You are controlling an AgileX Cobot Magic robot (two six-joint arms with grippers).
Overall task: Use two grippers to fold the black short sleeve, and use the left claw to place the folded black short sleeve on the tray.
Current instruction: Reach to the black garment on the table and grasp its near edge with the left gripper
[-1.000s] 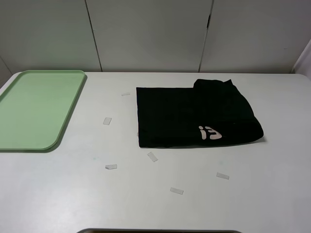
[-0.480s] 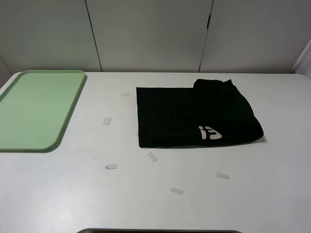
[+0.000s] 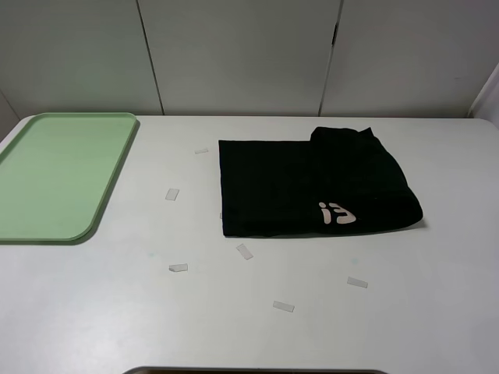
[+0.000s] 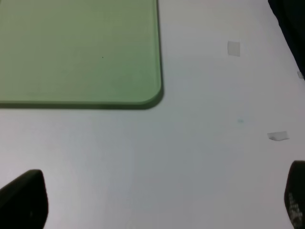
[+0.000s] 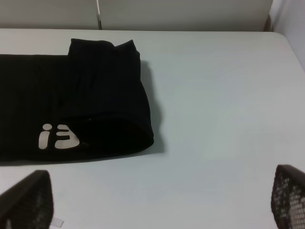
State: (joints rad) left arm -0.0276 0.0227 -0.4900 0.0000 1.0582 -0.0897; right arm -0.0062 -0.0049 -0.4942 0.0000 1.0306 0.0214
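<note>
The black short sleeve [image 3: 312, 187] lies folded into a rectangle on the white table, right of centre, with a white print near its front edge. It also shows at the left of the right wrist view [image 5: 71, 105]. The pale green tray [image 3: 58, 175] rests at the table's left side, and its corner [image 4: 143, 57] shows in the left wrist view. My left gripper [image 4: 157, 200] hovers open over bare table near the tray's corner. My right gripper [image 5: 157, 200] is open too, short of the shirt's front right corner. Neither arm appears in the exterior high view.
Several small white paper strips [image 3: 245, 251] are scattered on the table in front of and left of the shirt; a few strips show in the left wrist view. A pale panelled wall [image 3: 234, 54] stands behind the table.
</note>
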